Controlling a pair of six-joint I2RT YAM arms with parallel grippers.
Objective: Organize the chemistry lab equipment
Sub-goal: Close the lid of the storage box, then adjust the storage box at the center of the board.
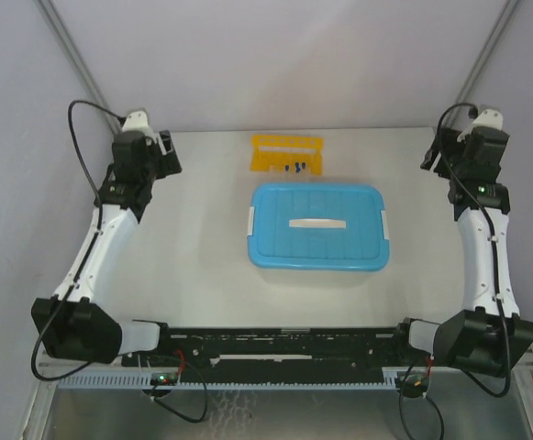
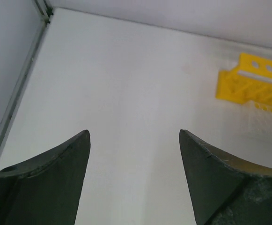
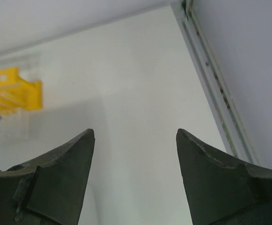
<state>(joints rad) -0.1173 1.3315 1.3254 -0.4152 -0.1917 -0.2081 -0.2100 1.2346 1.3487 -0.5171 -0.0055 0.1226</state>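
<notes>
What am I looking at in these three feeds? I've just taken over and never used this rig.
Two robot arms stand bolted at the table's near edge. The overhead picture looks down on both; the other two come from cameras on each wrist. The left gripper and right gripper both stand open over bare table and hold nothing. On the table sits a tub closed with a blue lid. Behind it lies a yellow tube rack with small blue-capped tubes.

Left arm [image 1: 101, 247]: extended forward along the table's left side, wrist raised.
Left gripper [image 2: 135, 136]: jaws apart, nothing between them.
Right arm [image 1: 486, 257]: extended forward along the right side.
Right gripper [image 3: 135, 133]: jaws apart, empty.
</notes>
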